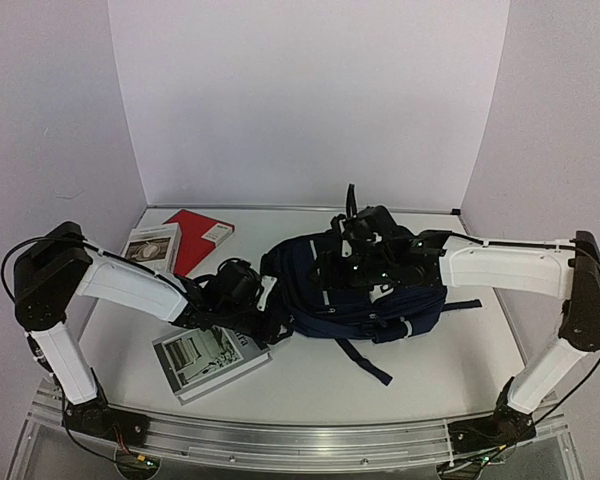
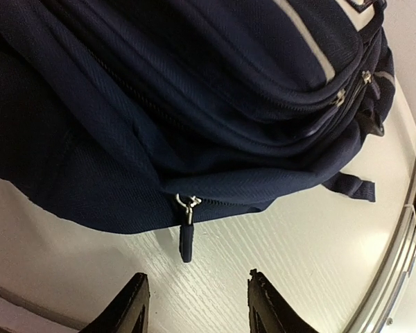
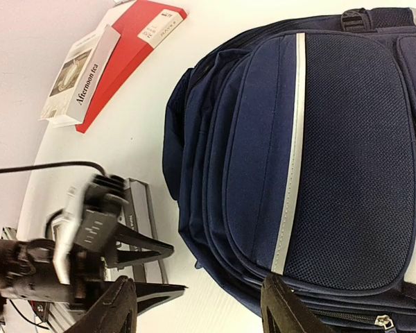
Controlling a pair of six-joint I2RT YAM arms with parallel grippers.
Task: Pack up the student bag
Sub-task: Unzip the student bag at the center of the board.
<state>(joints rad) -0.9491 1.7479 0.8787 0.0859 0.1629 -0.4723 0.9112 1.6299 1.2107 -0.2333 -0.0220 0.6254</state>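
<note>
The large navy blue fabric backpack [image 1: 370, 290] with thin grey-white stripes lies flat on the white worktop [image 1: 310, 385], towards its right half, dark straps trailing from its near edge. Along the backpack's lower seam a small dark zipper pull [image 2: 186, 236] hangs down onto the worktop. The left end effector [image 2: 197, 298] sits low at the backpack's left side, just short of that zipper pull; its two black fingers are spread and released, with only bare worktop between them. The right end effector [image 3: 197, 305] hangs over the backpack's top, its fingers likewise held apart and grasping nothing. To the near left of the backpack a grey-covered book [image 1: 210, 362] lies flat, partly under the left arm. To the far left of the backpack lies a thin red book [image 1: 202, 235], and a white and grey book titled "Afternoon tea" [image 3: 80, 73] rests partly on top of it, on the side away from the backpack.
</note>
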